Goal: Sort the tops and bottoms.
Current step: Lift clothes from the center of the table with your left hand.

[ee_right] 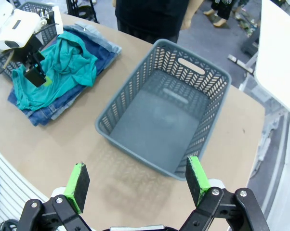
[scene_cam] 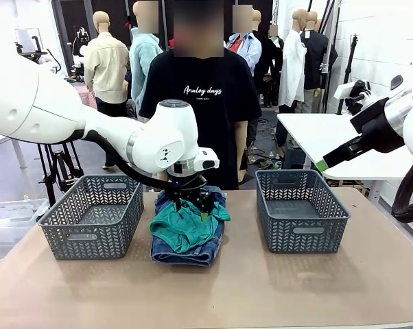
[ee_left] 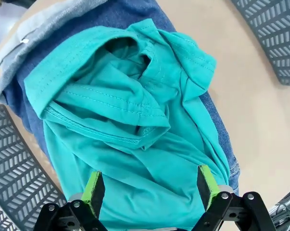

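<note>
- Front view: my left tool [scene_cam: 191, 200] hangs over the heap of clothes at mid-table, jaws spread, tips just at the crumpled teal-green fabric top [scene_cam: 186, 229]. The top lies uppermost on the folded dark blue denim jeans [scene_cam: 184, 255]. The heap sits between the left grey perforated plastic basket [scene_cam: 90, 223] and the right grey perforated plastic basket [scene_cam: 302, 219] on the tan table [scene_cam: 248, 295]. My right tool [scene_cam: 321, 164] is raised, well apart on the right. The person's black T-shirt [scene_cam: 203, 103] reads "Analog days" in white.
- Left wrist view: jaws wide, green pads [ee_left: 93, 190] either side of a stretch of teal cloth, nothing gripped. Stitched hems and a raised fold show. A paler denim garment [ee_left: 19, 41] peeks out at the heap's edge. No label readable on the top.
- Handling, my judgement: thin, soft, light, limp, so it will drape and stretch. Best to pinch the raised fold or a doubled hem rather than flat cloth, keeping clear of the jeans beneath.
- Right wrist view: right tool wide and empty, above the table just short of the right basket.
</note>
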`<state>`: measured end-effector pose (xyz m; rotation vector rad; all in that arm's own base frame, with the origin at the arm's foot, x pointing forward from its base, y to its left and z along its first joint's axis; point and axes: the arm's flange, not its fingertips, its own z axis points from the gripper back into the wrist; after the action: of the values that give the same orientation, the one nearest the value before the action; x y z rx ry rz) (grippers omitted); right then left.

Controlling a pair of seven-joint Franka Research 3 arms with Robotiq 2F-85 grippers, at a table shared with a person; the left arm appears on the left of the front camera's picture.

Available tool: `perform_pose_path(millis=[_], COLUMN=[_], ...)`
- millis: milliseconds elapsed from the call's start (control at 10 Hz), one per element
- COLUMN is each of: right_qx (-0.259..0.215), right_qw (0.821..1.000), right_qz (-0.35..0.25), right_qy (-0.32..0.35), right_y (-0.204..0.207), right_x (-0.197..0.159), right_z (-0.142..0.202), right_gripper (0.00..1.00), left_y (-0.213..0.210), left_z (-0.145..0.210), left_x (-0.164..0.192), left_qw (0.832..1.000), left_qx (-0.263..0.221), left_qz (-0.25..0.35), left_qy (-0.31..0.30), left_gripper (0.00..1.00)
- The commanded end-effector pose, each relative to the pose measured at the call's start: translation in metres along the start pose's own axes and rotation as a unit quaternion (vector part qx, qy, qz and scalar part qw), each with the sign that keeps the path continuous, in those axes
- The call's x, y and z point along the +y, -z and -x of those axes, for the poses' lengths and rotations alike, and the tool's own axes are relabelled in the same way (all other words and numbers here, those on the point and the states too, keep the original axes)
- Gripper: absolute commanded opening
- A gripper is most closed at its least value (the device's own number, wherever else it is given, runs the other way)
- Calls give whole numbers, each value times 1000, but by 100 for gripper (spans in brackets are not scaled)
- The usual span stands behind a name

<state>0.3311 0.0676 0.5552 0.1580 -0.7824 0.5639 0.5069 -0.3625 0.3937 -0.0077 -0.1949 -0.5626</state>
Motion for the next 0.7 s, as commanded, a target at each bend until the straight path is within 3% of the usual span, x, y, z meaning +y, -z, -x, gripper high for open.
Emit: perform_pose_path(millis=[0,300,600], right_qx=[-1,-1,-1], right_qw=[1000,1000,1000], right_qz=[-5,-5,-5], right_qy=[4,4,4], right_y=[1,1,1], right_x=[0,0,0], right_z=[0,0,0], right_gripper=[100,100,100], left_y=[8,22,21], left_z=[3,2,0], left_x=[-1,7,5], left_qw=[999,999,999], left_qx=[2,11,26], left_qz=[13,12,25], left_qy=[-32,-47,-39], left_gripper=[100,100,48])
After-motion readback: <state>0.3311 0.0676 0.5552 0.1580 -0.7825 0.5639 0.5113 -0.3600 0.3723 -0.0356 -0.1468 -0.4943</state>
